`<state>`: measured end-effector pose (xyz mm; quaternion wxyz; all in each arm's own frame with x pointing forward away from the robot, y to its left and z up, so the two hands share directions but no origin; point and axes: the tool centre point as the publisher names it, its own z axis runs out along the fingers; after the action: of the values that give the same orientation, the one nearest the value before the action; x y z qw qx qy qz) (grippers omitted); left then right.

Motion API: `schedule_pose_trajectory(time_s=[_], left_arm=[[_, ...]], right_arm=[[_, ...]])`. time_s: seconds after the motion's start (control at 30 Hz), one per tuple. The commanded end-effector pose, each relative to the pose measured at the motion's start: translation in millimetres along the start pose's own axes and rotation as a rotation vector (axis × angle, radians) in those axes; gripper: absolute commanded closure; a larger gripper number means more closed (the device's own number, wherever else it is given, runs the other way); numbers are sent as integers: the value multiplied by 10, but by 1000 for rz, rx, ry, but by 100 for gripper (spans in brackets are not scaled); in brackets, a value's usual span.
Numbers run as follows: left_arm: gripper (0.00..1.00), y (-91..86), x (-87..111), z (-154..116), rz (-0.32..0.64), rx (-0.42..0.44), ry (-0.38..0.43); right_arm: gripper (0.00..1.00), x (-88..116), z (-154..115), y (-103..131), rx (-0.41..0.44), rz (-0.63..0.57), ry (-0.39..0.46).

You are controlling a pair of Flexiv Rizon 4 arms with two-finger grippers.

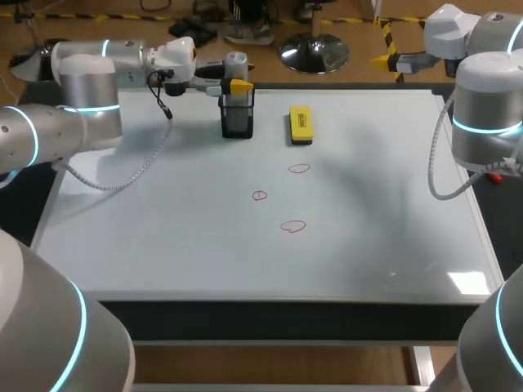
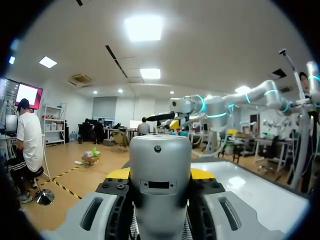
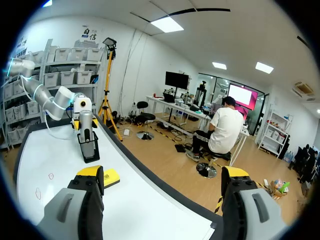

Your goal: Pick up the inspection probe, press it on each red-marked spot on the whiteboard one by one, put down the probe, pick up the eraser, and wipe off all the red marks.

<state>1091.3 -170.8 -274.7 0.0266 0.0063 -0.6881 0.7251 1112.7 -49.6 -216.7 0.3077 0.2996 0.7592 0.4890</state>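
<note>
Probe [image 3: 86,124] in black holder [image 1: 238,118], within left claw [image 2: 160,175]

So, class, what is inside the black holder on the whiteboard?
The probe stands in the holder, its grey top sticking out with the left gripper shut on it. Its lower end is hidden behind the holder's dark walls.

The counter [image 1: 163,245] is a flat rectangular unit with a glossy white top. In the head view a dark border [image 1: 278,317] runs along its 6 o'clock edge, and a thin pale frame bounds the 3 and 9 o'clock sides. Overhead light produces a bright glare patch [image 1: 470,282] at 4 o'clock. Soft grey shadows [image 1: 368,188] lie across the top toward 2 o'clock.
</note>
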Motion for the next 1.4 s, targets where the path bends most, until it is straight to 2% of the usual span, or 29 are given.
schedule_pose_trajectory(time_s=[0.03,0.53,0.93,1.13,1.4], left_arm=[[100,-55,-17,-8,14,0,12],[100,-412,100,-68,51,31,16],[100,-801,192,-26,90,62,38],[100,-977,193,-25,76,66,28],[100,-1278,262,-88,105,90,62]], right_arm=[[0,-4,3,0,1,0,1],[0,-4,3,0,1,0,1],[0,-4,3,0,1,0,1],[0,-4,3,0,1,0,1],[0,-4,3,0,1,0,1]])
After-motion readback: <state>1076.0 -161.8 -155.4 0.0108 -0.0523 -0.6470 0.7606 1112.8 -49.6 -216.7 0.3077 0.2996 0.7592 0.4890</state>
